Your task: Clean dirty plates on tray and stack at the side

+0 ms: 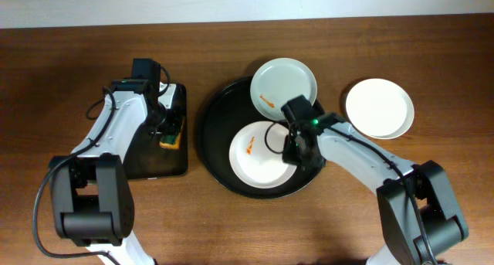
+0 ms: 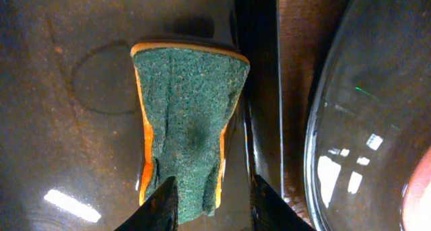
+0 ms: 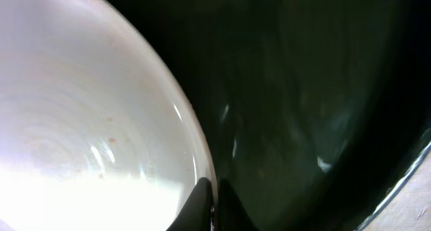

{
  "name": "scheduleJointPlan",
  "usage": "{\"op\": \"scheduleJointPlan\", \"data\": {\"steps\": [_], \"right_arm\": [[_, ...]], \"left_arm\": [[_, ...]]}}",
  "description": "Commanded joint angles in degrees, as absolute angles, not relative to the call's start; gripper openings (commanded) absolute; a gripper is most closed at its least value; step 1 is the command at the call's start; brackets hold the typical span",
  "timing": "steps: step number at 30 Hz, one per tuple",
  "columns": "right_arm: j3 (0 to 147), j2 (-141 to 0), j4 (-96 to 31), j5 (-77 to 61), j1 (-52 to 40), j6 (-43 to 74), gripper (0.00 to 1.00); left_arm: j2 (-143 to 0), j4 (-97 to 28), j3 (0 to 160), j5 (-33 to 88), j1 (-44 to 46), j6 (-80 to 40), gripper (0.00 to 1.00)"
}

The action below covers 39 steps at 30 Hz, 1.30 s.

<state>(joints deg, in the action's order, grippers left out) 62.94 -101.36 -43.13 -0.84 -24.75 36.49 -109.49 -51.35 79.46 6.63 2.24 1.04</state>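
Observation:
A white plate [image 1: 255,153] with an orange smear lies in the round black tray [image 1: 212,122]. My right gripper [image 1: 296,145] is shut on its right rim; in the right wrist view the fingers [image 3: 214,204] pinch the plate's edge [image 3: 87,123] over the dark tray floor [image 3: 303,89]. A second smeared plate [image 1: 284,83] rests on the tray's far rim. A third, unmarked plate [image 1: 378,107] sits on the wood at the right. My left gripper [image 1: 166,134] is open, its fingers [image 2: 215,207] above the near end of a green and orange sponge [image 2: 188,103].
The sponge [image 1: 171,135] lies on a smaller rectangular black tray [image 1: 154,161] left of the round tray. In the left wrist view a strip of wood [image 2: 296,56] separates that tray's edge from the round tray's glossy rim [image 2: 350,123].

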Motion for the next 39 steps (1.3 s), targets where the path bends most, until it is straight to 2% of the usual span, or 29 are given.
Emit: {"op": "scheduleJointPlan", "data": {"steps": [1, 3, 5, 7, 8, 9, 11, 13, 23, 24, 25, 27, 33, 37, 39], "right_arm": [[72.99, -101.51, -46.57, 7.01, -25.02, 28.21, 0.04], [76.71, -101.51, -47.27, 6.94, -25.12, 23.70, 0.04], [77.28, -101.51, -47.90, 6.48, -25.12, 23.35, 0.04], [77.03, -101.51, -49.71, 6.74, -25.12, 23.33, 0.04], [77.03, -101.51, -50.28, 6.70, -25.12, 23.33, 0.04], [77.03, -101.51, -50.81, 6.70, -25.12, 23.31, 0.04], [77.03, -101.51, -50.85, 6.70, -25.12, 23.31, 0.04], [77.03, -101.54, -50.85, 6.68, -25.12, 23.31, 0.04], [77.03, -101.54, -50.81, 6.68, -25.12, 23.33, 0.04], [77.03, -101.54, -50.81, 6.70, -25.12, 23.33, 0.04], [77.03, -101.54, -50.81, 6.70, -25.12, 23.33, 0.04], [77.06, -101.51, -50.50, 6.70, -25.12, 22.83, 0.04], [77.17, -101.51, -50.65, 6.72, -25.12, 22.65, 0.04], [77.17, -101.51, -50.74, 6.72, -25.12, 21.10, 0.04], [77.03, -101.54, -50.94, 6.76, -25.12, 13.93, 0.04]], "left_arm": [[-108.29, -51.37, 79.20, 7.29, 2.35, 0.67, 0.33], [-108.29, -51.42, 79.20, 7.86, 2.35, 0.67, 0.30], [-108.29, -51.83, 79.20, 8.36, 2.35, 0.64, 0.09], [-108.29, -52.29, 79.20, 8.34, 2.35, 0.62, 0.05], [-108.29, -52.31, 79.20, 7.73, 2.35, 0.62, 0.11], [-108.31, -51.99, 79.18, 5.63, 2.35, 0.62, 0.28], [-108.31, -50.96, 78.70, 3.57, 2.35, 0.60, 0.41], [-108.84, -49.15, 78.22, 3.57, 2.35, 0.60, 0.48], [-108.95, -36.16, 67.11, 3.55, 2.35, 0.62, 0.49], [-108.95, -35.09, 66.43, 3.11, 2.35, 0.62, 0.38], [-108.90, -34.92, 66.54, 2.98, 2.35, 0.62, 0.11], [-107.61, -36.01, 68.36, 2.94, 2.35, 0.62, 0.01], [-95.20, -43.07, 73.47, 2.90, 2.35, 0.62, 0.01], [-94.17, -45.36, 73.34, 3.03, 2.35, 0.62, 0.01], [-94.17, -45.91, 73.34, 7.09, 2.35, 0.62, 0.01]]}}
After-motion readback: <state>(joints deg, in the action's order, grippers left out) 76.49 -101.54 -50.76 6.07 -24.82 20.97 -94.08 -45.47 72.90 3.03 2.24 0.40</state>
